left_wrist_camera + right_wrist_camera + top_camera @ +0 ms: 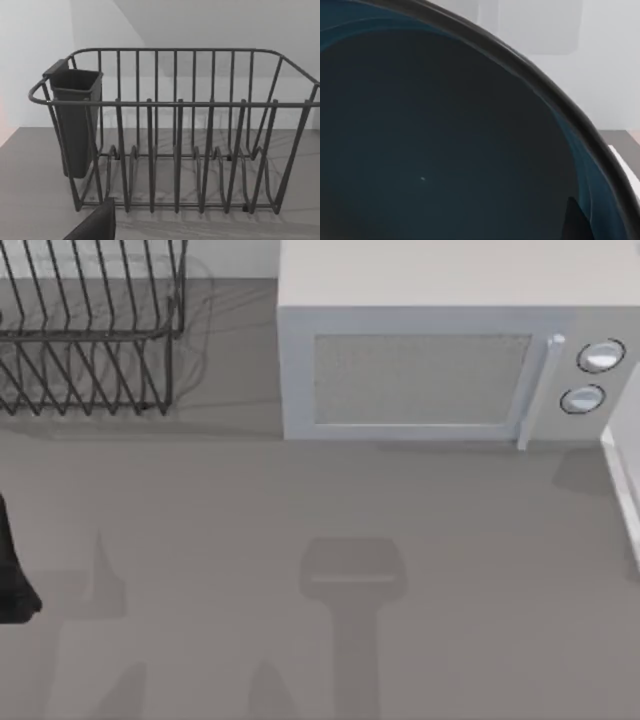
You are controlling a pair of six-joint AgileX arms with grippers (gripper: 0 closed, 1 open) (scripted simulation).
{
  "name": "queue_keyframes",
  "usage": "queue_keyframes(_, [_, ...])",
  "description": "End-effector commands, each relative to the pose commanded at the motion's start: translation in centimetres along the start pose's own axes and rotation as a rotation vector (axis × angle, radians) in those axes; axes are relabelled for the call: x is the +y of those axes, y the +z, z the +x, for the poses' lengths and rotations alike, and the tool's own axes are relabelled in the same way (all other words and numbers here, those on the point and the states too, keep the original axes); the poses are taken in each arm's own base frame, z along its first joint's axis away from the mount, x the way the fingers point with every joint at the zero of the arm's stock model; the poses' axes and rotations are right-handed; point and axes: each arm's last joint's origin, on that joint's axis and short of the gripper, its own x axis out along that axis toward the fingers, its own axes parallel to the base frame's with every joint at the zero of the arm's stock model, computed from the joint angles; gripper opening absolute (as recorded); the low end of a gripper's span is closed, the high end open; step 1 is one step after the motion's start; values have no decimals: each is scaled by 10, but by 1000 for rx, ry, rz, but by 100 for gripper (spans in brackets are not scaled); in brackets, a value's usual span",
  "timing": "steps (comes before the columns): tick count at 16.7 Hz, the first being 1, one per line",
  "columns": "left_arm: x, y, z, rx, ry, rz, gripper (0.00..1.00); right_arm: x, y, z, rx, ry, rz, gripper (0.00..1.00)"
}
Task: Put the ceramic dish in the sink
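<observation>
grey countertop [250, 540] spans the top view, with a white microwave [440, 360] at the back, its door shut and two round knobs [598, 356] at its right end. a wire dish rack [90, 330] stands at the back left. a dark part of the left arm [12, 570] sits at the left edge, parked. a white edge [622, 480] at the right border may belong to the sink, but this cannot be confirmed. shadows of the arms fall on the counter in the foreground.

in the left wrist view, the dish rack [175, 130] faces the camera with a dark cutlery holder [75, 120] hung on one end. a dark finger tip [97, 225] of the left gripper enters at the lower edge; whether its fingers are apart or together cannot be told.

in the right wrist view, the ceramic dish [445, 140] lies very close to the camera: a deep teal-blue interior with a dark rim [545, 95] curving across. a dark sliver [577, 222] at the lower edge is probably a finger of the right gripper inside the bowl; the grip state cannot be told.

judgement: the dish appears to be near or at the right gripper, so the step in hand is grasping or carrying. the next move calls for a secure hold on the rim, then travel to the sink with the dish kept level.
</observation>
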Motion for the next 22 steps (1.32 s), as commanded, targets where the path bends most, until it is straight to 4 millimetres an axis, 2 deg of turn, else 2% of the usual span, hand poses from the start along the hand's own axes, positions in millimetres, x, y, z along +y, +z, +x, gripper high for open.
queue_keyframes(3, [0, 0, 0, 0, 0, 0, 100, 4, -16, -6, 9, 0, 6, 0])
queue_keyframes(8, [0, 0, 0, 0, 0, 0, 100, 5, -18, -6, 9, 0, 7, 0])
queue_keyframes(21, [0, 0, 0, 0, 0, 0, 100, 5, -18, -6, 9, 0, 7, 98])
queue_keyframes(22, [0, 0, 0, 0, 0, 0, 100, 5, -18, -6, 9, 0, 7, 100])
